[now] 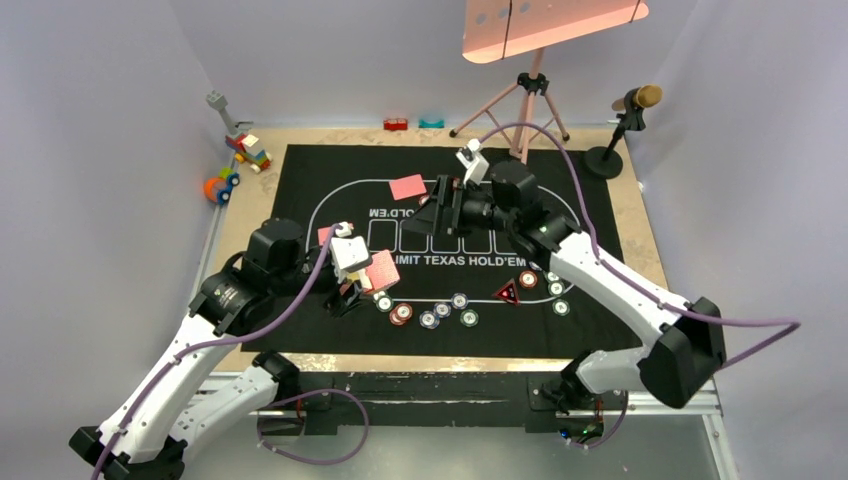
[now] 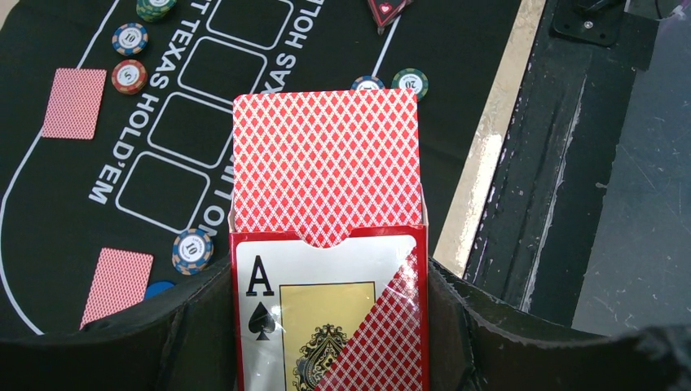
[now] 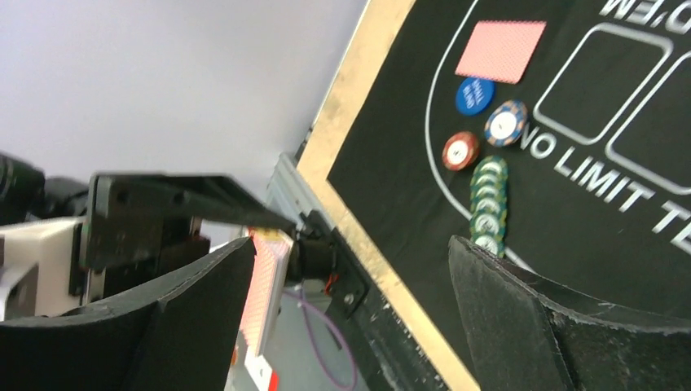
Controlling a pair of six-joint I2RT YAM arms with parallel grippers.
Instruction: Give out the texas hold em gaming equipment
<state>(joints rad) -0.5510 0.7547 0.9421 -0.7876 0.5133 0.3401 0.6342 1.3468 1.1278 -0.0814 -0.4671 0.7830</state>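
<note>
One card box [image 2: 326,326], pink-backed cards [image 2: 326,163] protruding

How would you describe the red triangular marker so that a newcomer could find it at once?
Start at the black printed mat and follow the poker chips along its near edge rightward. Just past them, beside the word HOLD'EM, lies the red triangular marker, the only three-cornered piece among round chips.

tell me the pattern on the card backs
Red-and-white diamond lattice on the cards, clearest in the left wrist view.
</note>
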